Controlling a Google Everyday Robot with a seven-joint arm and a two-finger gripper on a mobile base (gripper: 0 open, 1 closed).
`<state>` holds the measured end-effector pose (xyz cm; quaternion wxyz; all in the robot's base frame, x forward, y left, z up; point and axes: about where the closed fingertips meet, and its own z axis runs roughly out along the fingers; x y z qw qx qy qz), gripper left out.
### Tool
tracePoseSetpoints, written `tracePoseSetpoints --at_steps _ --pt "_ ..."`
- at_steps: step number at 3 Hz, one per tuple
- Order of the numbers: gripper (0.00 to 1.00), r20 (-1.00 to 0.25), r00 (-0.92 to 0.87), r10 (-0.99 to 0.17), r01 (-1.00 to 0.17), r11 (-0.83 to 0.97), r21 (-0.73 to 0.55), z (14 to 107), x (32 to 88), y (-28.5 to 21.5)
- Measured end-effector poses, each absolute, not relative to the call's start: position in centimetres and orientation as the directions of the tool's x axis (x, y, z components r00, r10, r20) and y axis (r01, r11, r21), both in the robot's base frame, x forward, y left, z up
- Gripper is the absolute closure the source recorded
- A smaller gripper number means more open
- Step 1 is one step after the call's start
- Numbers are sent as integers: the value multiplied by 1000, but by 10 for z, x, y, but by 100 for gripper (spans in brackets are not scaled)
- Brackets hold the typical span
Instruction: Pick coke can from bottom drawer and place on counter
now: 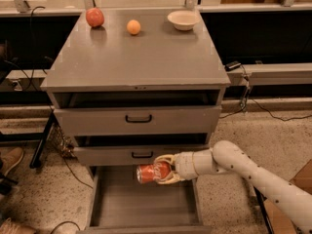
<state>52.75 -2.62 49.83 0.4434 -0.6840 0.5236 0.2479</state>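
The red coke can lies sideways in my gripper, whose pale fingers are shut around its right end. It hangs above the open bottom drawer, just below the middle drawer's front. The drawer is a long grey tray pulled out toward the camera. My white arm reaches in from the lower right. The grey counter tops the cabinet above.
A red apple, an orange fruit and a white bowl stand along the counter's far edge. Two upper drawers with black handles are slightly ajar. Cables and a shoe lie on the floor at left.
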Motion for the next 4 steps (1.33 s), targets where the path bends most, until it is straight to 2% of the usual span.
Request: tracePoseSetpoints --at_steps 1,2,4 --pt "100 -741 424 -521 -892 -102 -439 582 526 -33" --pt "100 -741 425 -520 -892 -102 -440 582 526 -34" --pt "100 -753 453 -478 -863 -22 -505 702 546 -112"
